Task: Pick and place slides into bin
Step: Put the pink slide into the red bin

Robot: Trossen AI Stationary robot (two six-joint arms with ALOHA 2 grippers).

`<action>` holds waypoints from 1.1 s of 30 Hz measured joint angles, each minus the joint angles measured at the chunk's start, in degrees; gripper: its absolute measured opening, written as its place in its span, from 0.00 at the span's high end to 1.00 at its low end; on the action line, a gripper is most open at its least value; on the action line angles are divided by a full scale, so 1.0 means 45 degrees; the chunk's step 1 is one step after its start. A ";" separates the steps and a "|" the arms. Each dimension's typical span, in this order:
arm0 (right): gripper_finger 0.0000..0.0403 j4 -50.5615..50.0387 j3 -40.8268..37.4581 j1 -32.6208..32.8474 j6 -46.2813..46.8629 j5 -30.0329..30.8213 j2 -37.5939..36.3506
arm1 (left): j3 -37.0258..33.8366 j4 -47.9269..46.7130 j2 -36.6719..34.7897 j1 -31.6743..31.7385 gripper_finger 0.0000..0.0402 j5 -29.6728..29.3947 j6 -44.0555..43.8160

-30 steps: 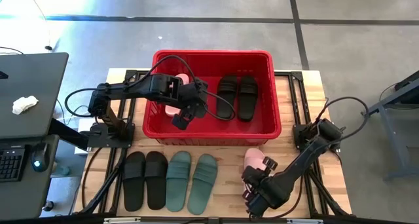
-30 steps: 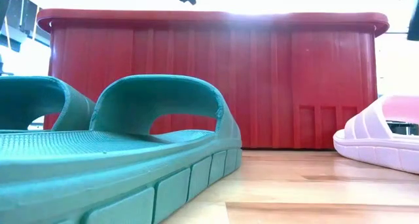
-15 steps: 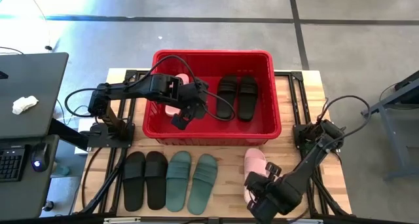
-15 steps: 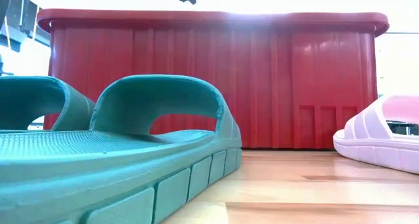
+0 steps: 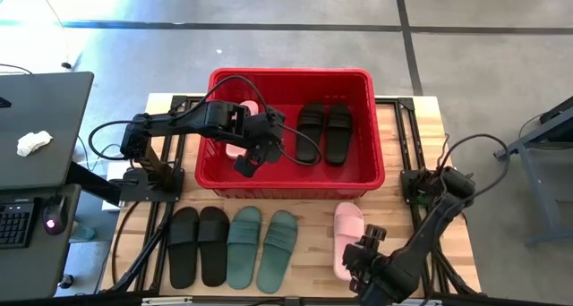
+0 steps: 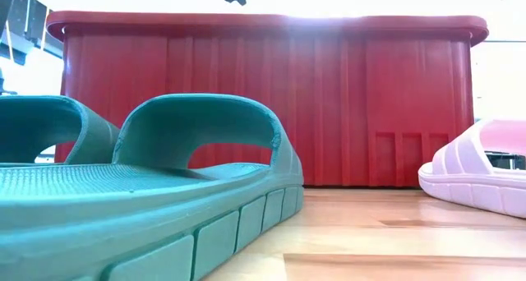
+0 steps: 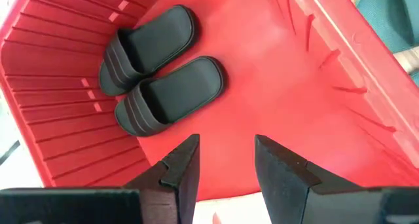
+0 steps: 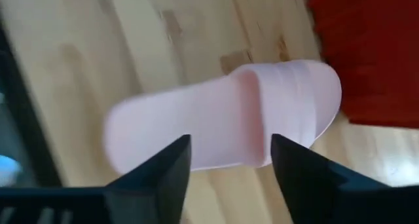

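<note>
A: High view: the right gripper has pulled nearer, off the pink slide, which lies on the table right of the green pair; left gripper hangs unmoved over the bin.

B: Right wrist view: fingers now spread, nothing pinched; earlier pressed together; that pick isn't made. Left wrist view: fingers apart, empty, over the bin floor beside the black pair.
</note>
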 joint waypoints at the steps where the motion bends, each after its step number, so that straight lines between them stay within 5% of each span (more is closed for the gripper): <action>1: 0.46 0.0122 -0.0385 -0.0009 -0.0148 -0.0056 0.0000 | 0.0000 0.0005 0.0000 0.0000 0.68 -0.0003 0.0000; 9: 0.46 0.0306 -0.2909 -0.0659 0.0844 -0.1119 0.0000 | 0.0000 0.0000 0.0000 0.0000 0.68 -0.0005 -0.0044; 23: 0.55 0.1765 -0.4118 -0.1602 0.0725 -0.0310 0.0000 | 0.0000 0.0010 0.0000 0.0000 0.68 -0.0010 -0.0160; 33: 0.90 0.1716 -0.4118 -0.1602 0.1357 0.0362 0.0000 | 0.0000 0.0015 0.0000 0.0000 0.68 -0.0012 -0.0165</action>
